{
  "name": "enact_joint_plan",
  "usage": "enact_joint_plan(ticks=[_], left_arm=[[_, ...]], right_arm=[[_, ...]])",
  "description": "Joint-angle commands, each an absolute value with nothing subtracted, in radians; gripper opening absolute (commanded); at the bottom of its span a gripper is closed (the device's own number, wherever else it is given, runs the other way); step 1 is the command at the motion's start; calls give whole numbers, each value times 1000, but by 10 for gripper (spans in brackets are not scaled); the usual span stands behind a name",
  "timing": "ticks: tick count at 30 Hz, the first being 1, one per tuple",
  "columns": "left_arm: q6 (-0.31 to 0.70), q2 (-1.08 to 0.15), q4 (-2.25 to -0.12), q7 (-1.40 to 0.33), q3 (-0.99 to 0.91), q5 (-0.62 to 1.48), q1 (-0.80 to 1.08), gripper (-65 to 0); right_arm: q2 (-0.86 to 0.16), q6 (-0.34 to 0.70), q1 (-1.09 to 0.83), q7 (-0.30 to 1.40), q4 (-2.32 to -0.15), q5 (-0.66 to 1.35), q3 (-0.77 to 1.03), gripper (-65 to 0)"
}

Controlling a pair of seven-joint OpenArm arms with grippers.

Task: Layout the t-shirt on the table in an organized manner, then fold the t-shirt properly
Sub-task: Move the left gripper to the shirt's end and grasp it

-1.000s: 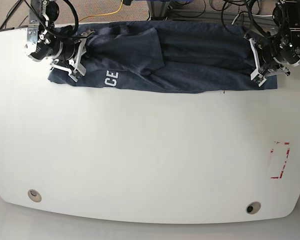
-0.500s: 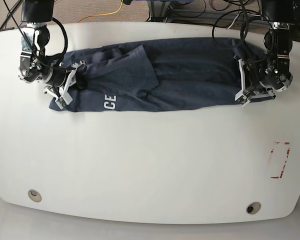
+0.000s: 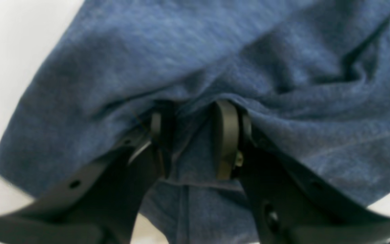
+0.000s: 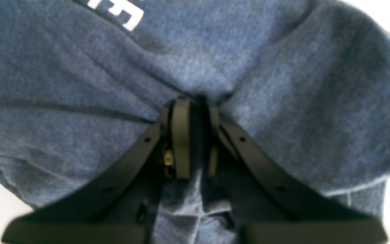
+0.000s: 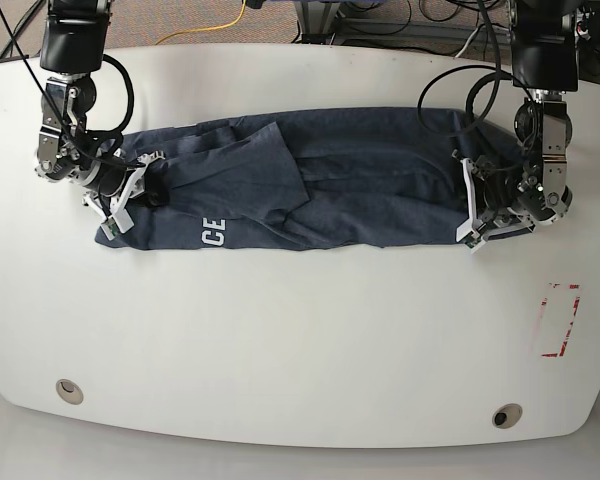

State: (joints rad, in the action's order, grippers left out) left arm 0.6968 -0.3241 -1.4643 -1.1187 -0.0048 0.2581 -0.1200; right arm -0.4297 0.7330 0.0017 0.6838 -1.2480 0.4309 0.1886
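- Nearest the base camera, the white table (image 5: 280, 340) lay bare along its front, with two round grommet holes (image 5: 69, 390) near the front edge and a red rectangular mark (image 5: 558, 320) toward the side of my left arm.
- Past that bare stretch, the t-shirt (image 5: 360, 180) lay across the table as a long dark-blue band, rumpled and folded over on itself, with one flap lying across its middle.
- White lettering (image 5: 213, 232) showed on the near edge of the cloth, toward my right arm's end.
- My right gripper (image 5: 132, 195) was at that end of the band; in the right wrist view its jaws stood almost together with a pinch of the blue cloth clamped between them, and the fabric bunched up around the black fingers (image 4: 180, 142).
- My left gripper (image 5: 477, 205) was at the opposite end; in the left wrist view its jaws stood a little apart with a thicker gather of cloth held between the pads (image 3: 224, 139), and folds ran away from the grip.
- Both ends of the t-shirt rested on or just above the table; I could not tell which.
- Beyond the far edge of the table, cables (image 5: 220, 25) lay on the floor.
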Motion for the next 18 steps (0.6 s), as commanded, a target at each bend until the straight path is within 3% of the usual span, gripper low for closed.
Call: enact_joint_plan(ticks=[1, 13, 18], left_arm=[[698, -325, -1483, -1116, -7, 274, -157, -479], [698, -400, -1698, -1204, -24, 272, -162, -479], [698, -432, -1748, -1204, -133, 272, -134, -475]], right_arm=[[-441, 698, -13, 800, -1230, 325, 185, -574], [-438, 698, -19, 800, -1230, 326, 188, -575], [-438, 698, -19, 800, -1230, 326, 188, -575]])
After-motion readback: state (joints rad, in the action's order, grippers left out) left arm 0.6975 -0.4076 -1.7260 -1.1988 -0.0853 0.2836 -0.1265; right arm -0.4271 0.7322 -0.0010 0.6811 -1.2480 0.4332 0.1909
